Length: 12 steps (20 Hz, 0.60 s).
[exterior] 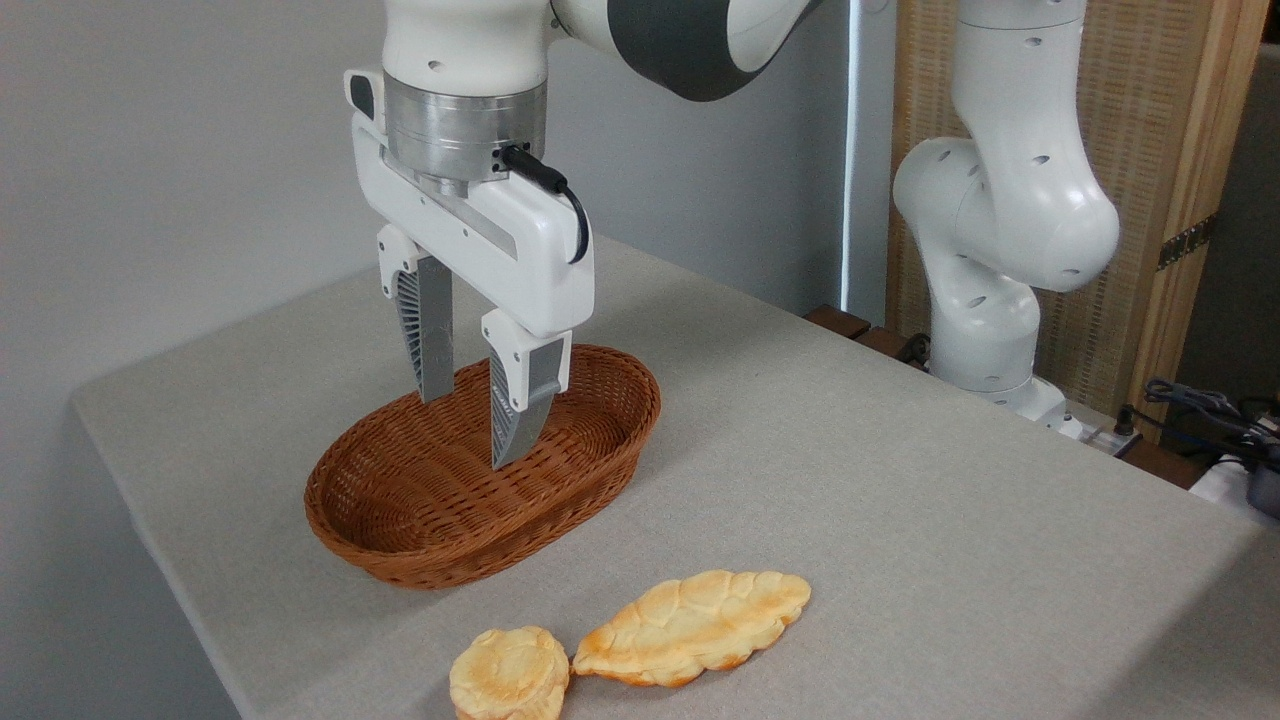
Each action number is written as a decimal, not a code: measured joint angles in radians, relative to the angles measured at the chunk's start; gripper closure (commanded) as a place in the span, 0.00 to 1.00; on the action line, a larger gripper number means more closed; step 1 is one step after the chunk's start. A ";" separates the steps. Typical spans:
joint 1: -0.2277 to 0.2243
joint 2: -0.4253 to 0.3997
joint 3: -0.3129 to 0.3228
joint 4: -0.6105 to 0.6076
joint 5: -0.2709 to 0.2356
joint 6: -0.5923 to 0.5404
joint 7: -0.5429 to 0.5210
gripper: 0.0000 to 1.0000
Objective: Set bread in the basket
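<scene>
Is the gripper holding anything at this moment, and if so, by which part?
Nothing is held. The gripper hangs open and empty over the basket; the bread lies on the table.

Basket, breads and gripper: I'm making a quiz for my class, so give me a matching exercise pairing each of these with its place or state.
Things:
1. basket
2. round bun
3. leaf-shaped bread
4. gripper

Places or states:
A. open, holding nothing, above the wicker
B. at the table's near edge, leftmost of the breads
C. empty, on the table
D. lying right of the bun, its tip meeting it

Pairs: 1-C, 2-B, 3-D, 4-A
</scene>
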 measured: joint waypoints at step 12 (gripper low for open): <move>0.195 -0.007 -0.173 0.000 0.000 -0.010 0.000 0.00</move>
